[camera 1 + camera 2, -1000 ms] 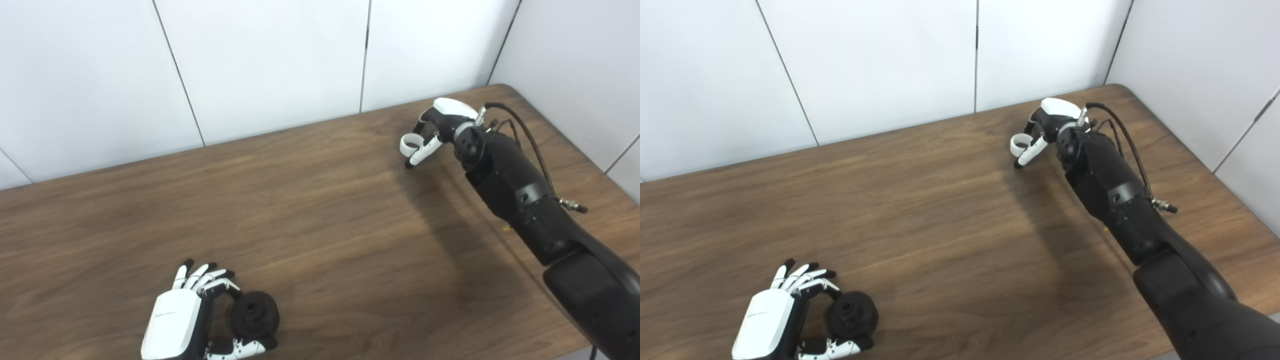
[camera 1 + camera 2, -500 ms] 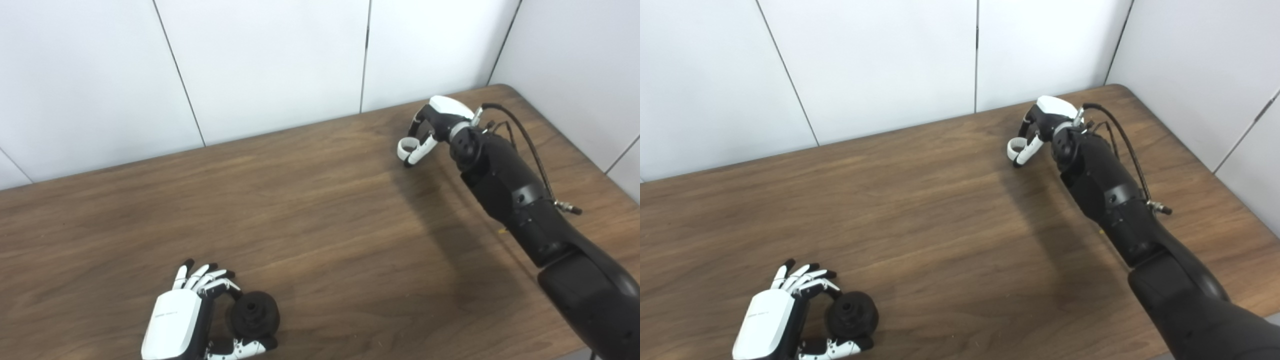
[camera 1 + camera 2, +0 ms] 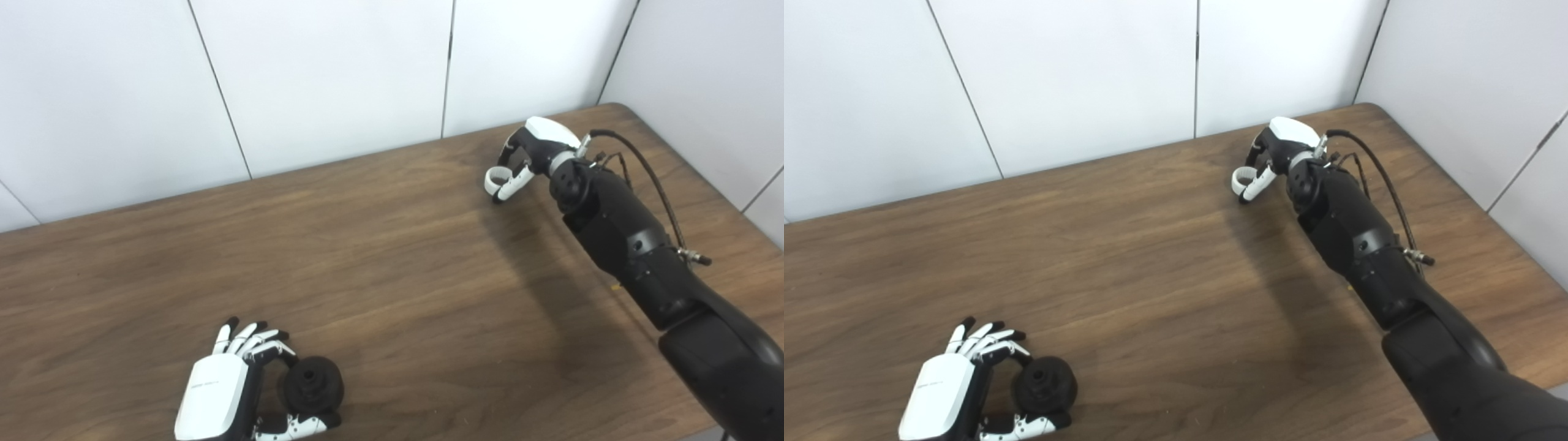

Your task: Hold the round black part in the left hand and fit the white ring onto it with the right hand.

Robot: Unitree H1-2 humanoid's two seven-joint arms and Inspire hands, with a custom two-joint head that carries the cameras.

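Black part cupped on my left, white ring pinched far off on my right.

My left hand (image 3: 228,392) curled around the round black part (image 3: 311,384) at the near edge of the table (image 3: 380,263), fingers and thumb closed on its sides. Well apart, near the back corner, my right hand (image 3: 528,152) gripped the white ring (image 3: 497,179) between thumb and fingers, seemingly just above the wood. The pinch looked thin; I judged a quick swing across could slip the ring loose or tilt it off line for fitting.

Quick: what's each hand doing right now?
Left hand: shut on black part.
Right hand: shut on white ring.
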